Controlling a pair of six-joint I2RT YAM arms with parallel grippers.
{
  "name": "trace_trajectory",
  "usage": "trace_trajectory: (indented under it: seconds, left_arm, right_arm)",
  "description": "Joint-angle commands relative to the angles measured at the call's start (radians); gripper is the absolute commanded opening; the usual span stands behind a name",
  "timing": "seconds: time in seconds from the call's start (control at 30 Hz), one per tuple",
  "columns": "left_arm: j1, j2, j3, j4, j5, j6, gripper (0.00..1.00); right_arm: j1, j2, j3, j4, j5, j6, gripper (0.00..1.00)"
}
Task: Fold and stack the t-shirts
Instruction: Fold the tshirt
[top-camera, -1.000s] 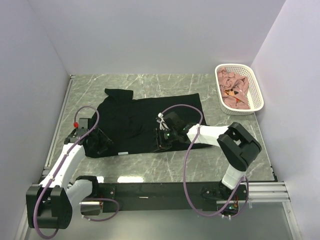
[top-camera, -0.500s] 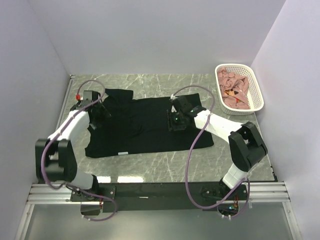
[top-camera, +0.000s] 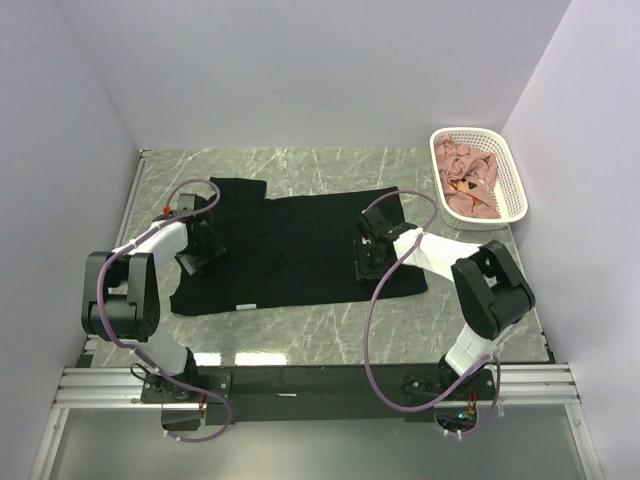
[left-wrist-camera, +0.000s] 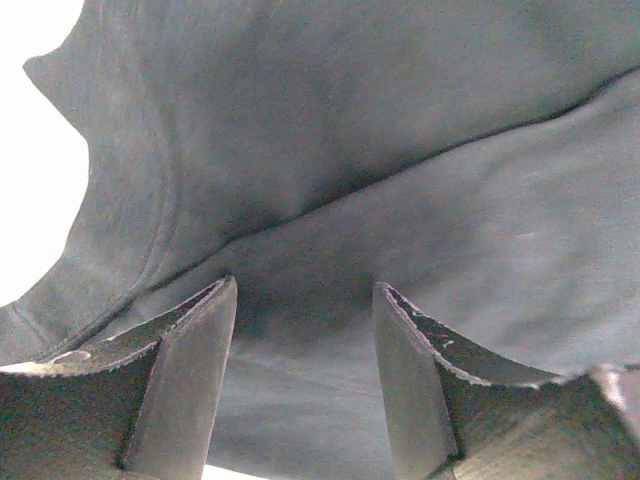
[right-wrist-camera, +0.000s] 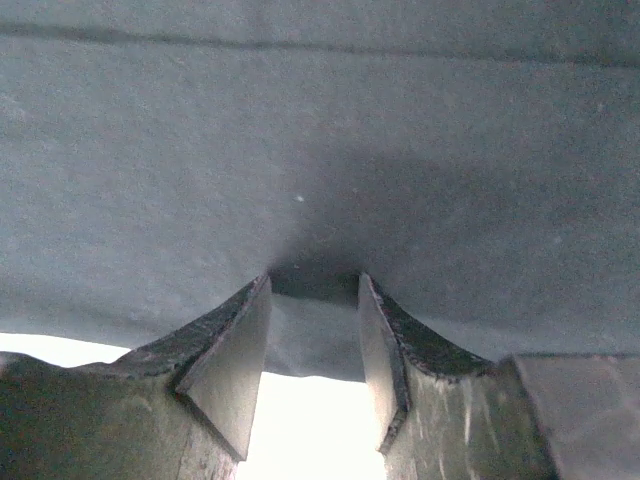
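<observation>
A large black t-shirt (top-camera: 285, 245) lies spread flat on the marble table. My left gripper (top-camera: 200, 250) is low over its left side, near the sleeve. In the left wrist view its jaws stand wide apart (left-wrist-camera: 305, 300) with black cloth (left-wrist-camera: 400, 150) under them. My right gripper (top-camera: 366, 266) is on the shirt's right part. In the right wrist view its jaws stand a narrow gap apart (right-wrist-camera: 313, 290), tips pressed on the cloth (right-wrist-camera: 300, 120), with a cloth edge lying between them. Dusty pink t-shirts (top-camera: 468, 175) lie crumpled in the basket.
A white lattice basket (top-camera: 520, 195) stands at the back right by the right wall. White walls close in the left, back and right. Bare marble (top-camera: 300, 325) runs between the shirt's front hem and the arm bases.
My left gripper went from the shirt's front left corner up to the sleeve, then back a little. My right gripper moved from the front hem towards the shirt's right part. The shirt stays flat.
</observation>
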Motion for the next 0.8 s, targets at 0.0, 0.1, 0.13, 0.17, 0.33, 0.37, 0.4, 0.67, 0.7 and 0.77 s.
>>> trace_trajectory:
  seconds: [0.0, 0.1, 0.13, 0.17, 0.33, 0.37, 0.4, 0.67, 0.7, 0.77]
  left_arm:
    - [-0.002, -0.031, -0.053, 0.0, -0.02, -0.02, 0.63]
    - [-0.002, -0.056, -0.108, 0.005, -0.018, -0.042, 0.62]
    - [-0.002, -0.062, -0.128, 0.0, -0.018, -0.045, 0.62]
    - [-0.003, -0.074, -0.138, -0.003, -0.017, -0.048, 0.63]
    - [-0.002, -0.143, -0.201, -0.006, -0.001, -0.063, 0.62]
    - [-0.002, -0.167, -0.202, -0.011, 0.003, -0.063, 0.62]
    - [-0.002, -0.178, -0.196, -0.014, 0.005, -0.057, 0.62]
    - [0.013, -0.185, -0.009, 0.017, -0.035, 0.07, 0.65]
    - [0.018, -0.172, 0.012, 0.026, -0.038, 0.11, 0.65]
    - [0.033, -0.134, 0.06, 0.066, -0.041, 0.15, 0.68]
  right_arm:
    - [0.003, -0.02, -0.064, 0.019, 0.001, 0.045, 0.48]
    - [0.003, -0.047, -0.131, 0.033, -0.017, 0.056, 0.49]
    - [0.003, -0.059, -0.148, 0.033, -0.021, 0.059, 0.49]
    - [0.005, -0.084, -0.164, 0.031, -0.025, 0.067, 0.49]
    - [0.003, -0.17, -0.256, 0.01, -0.045, 0.082, 0.49]
    - [0.003, -0.193, -0.259, 0.005, -0.048, 0.081, 0.49]
    - [0.005, -0.204, -0.254, -0.007, -0.05, 0.078, 0.49]
    - [-0.027, -0.259, -0.089, -0.059, -0.028, -0.033, 0.5]
    - [-0.032, -0.259, -0.055, -0.061, -0.028, -0.04, 0.5]
    - [-0.05, -0.256, -0.024, -0.062, -0.03, -0.059, 0.5]
